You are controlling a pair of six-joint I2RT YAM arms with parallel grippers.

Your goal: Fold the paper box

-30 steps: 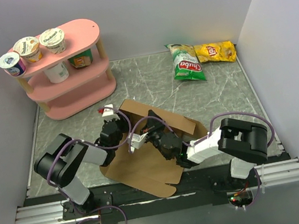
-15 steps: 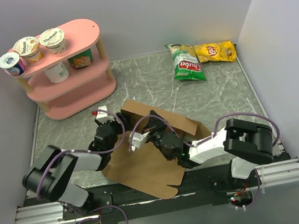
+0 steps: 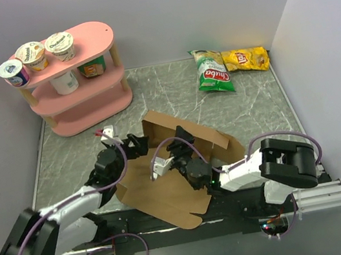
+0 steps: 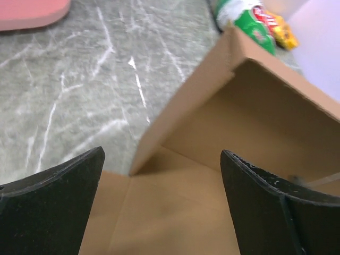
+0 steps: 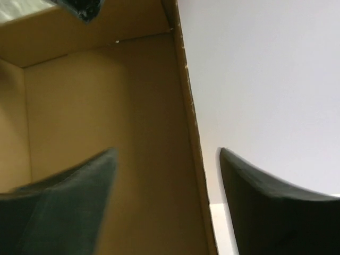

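At the near middle of the table [image 3: 253,110], between the two arms, lies the paper box [image 3: 166,200]. It is a plain brown cardboard sheet with its base flat on the grey marbled surface, its near corner reaching the table's front edge, and its far wall folded up and standing at a slant. The left gripper [image 3: 135,145] is raised at the box's left end, by the corner where the standing wall meets the base. In its wrist view its fingers [image 4: 53,204] are spread wide with nothing between them, only cardboard ahead. The right gripper [image 3: 179,159] hangs over the inside of the box, just before the raised wall. Its jaws are likewise parted, and in its own view the wall's edge runs up between the two fingers [image 5: 265,204], with a clear gap beside the right one (so no clamp on the board). Well behind the box on the left stands a pink shelf [image 3: 78,84] with printed cups [image 3: 31,56] on its top tier. At the far right, a green chip bag [image 3: 212,71] lies beside a yellow chip bag [image 3: 245,59].
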